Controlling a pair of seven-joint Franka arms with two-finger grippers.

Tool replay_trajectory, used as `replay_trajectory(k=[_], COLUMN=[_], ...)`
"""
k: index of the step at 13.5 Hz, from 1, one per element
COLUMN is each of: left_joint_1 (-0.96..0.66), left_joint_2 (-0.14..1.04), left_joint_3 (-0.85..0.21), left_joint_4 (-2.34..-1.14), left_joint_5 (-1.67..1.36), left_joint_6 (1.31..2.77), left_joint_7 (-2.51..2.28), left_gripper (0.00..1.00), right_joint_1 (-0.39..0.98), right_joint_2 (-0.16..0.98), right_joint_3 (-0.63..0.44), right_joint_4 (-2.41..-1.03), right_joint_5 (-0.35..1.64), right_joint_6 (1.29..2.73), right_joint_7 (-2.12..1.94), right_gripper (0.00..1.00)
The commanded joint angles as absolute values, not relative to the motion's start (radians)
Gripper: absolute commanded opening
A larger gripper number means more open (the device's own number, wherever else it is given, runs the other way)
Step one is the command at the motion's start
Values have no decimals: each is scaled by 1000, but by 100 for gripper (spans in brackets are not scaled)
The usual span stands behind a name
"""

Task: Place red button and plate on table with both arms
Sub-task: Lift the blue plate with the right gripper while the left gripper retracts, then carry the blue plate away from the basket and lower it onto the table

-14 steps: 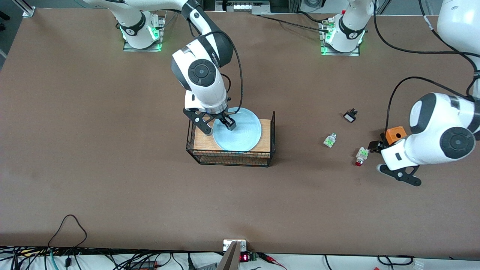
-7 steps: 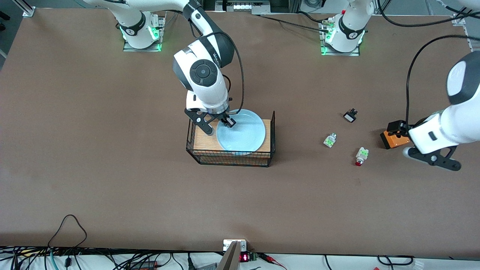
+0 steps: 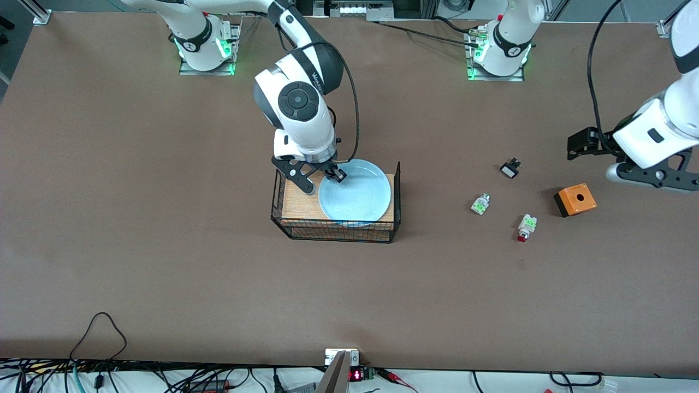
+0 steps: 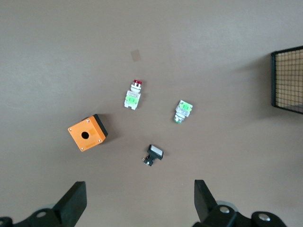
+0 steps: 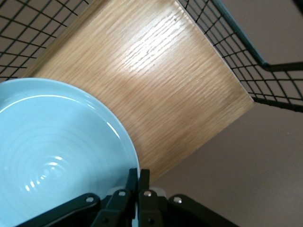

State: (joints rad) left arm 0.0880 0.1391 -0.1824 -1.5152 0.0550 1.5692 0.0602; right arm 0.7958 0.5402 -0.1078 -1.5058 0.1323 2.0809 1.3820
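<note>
Jaws of the right gripper [image 5: 138, 182] are pinched onto the rim of the plate [image 3: 355, 190]; in the right wrist view the two black fingers sit nearly together w/ the thin pale-blue edge between them. Jaws of the left gripper [image 4: 137, 201] are spread wide w/ nothing between; only their black tips show in the left wrist view, rest cut off at the frame edge. In the front view that gripper hangs over bare table [image 3: 164, 245] at the left arm's end, partly cut off by the frame edge.

Plate is round, shallow, glossy light blue w/ faint concentric rings. It rests on the light wooden top of a black wire-sided basket [image 3: 334, 229]; wood grain and a glare patch show clearly. Part of the plate's rim is hidden under the right arm's wrist.

Red button [image 3: 526, 226] lies on its side on the matte brown table: small red cap, whitish body, green-marked block. Near it lie a similar clear-green block [image 3: 480, 204], farther from the front camera a small black part [image 3: 510, 168] w/ a white face, and an orange box [image 3: 575, 199] w/ a round hole and a black base, toward the left arm's end. Markings on the small parts are too small to read.
</note>
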Motion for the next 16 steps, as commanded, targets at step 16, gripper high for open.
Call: replay_trajectory(k=[16], left_joint_1=[-14], left_joint_2=[18], left_joint_3=[-63], left_joint_4=[-1677], left_joint_5=[38], left_joint_6=[1658], left_joint_7=[51], left_gripper=[100], right_joint_1=[413], right_joint_2=[167], right_joint_3=[-133], right_joint_4=[-1497], right_joint_5=[118], right_joint_6=[1574], right_joint_7=[651], right_gripper=[0])
